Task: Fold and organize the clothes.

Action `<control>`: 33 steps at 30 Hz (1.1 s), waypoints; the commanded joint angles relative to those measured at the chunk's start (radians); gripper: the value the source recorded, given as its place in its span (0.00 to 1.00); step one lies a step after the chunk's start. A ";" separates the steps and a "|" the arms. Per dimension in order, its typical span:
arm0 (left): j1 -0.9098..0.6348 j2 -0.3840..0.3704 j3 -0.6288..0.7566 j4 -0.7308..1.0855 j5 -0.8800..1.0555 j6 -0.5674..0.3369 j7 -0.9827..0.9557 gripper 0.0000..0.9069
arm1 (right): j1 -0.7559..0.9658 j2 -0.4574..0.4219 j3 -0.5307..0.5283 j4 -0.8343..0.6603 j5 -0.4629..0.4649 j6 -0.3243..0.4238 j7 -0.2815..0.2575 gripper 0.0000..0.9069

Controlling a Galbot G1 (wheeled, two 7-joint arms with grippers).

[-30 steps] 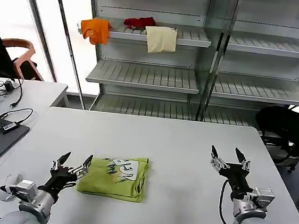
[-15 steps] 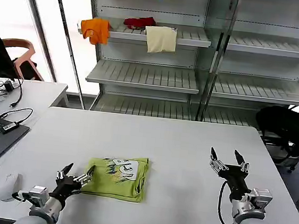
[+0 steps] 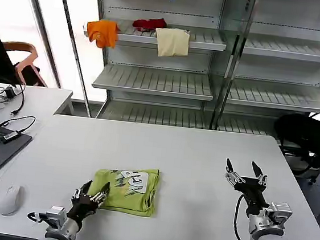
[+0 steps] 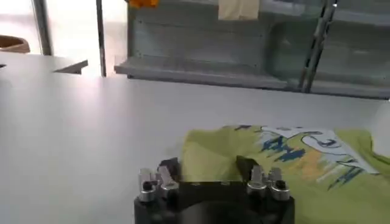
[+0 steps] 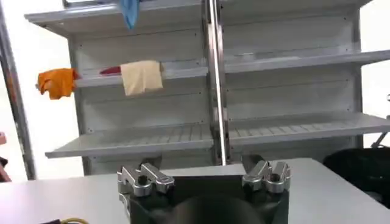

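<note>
Soft cloth T-shirt [image 3: 126, 189], smooth matt table [image 3: 190, 157]

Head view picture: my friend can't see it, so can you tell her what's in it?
A folded lime green T-shirt with a white print lies on a white table. The robot's left claw is open at the shirt's near left corner; its right claw waits open, off to the right. Behind are metal shelves holding orange, red and cream clothes.

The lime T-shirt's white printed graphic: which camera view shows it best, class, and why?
The head view: the whole folded lime T-shirt and its graphic lie in sight from above. The left wrist view shows them low and partly behind the left gripper. The right wrist view faces the shelves.
</note>
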 commanded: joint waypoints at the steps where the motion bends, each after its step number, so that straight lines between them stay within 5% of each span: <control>1: 0.003 -0.010 0.024 0.008 0.006 -0.017 -0.004 0.01 | -0.003 -0.001 0.004 0.003 0.001 0.001 0.001 1.00; 18: 0.006 -0.005 -0.037 -0.034 0.079 -0.116 0.030 0.01 | -0.008 -0.001 0.005 0.015 0.001 0.001 0.006 1.00; 28: -0.031 0.093 -0.342 -0.057 0.377 -0.189 0.156 0.01 | -0.009 -0.006 0.013 0.005 0.012 0.008 0.005 1.00; 33: -0.068 0.194 -0.488 -0.020 0.684 -0.317 0.156 0.01 | -0.005 -0.004 0.015 -0.010 0.021 0.016 0.004 1.00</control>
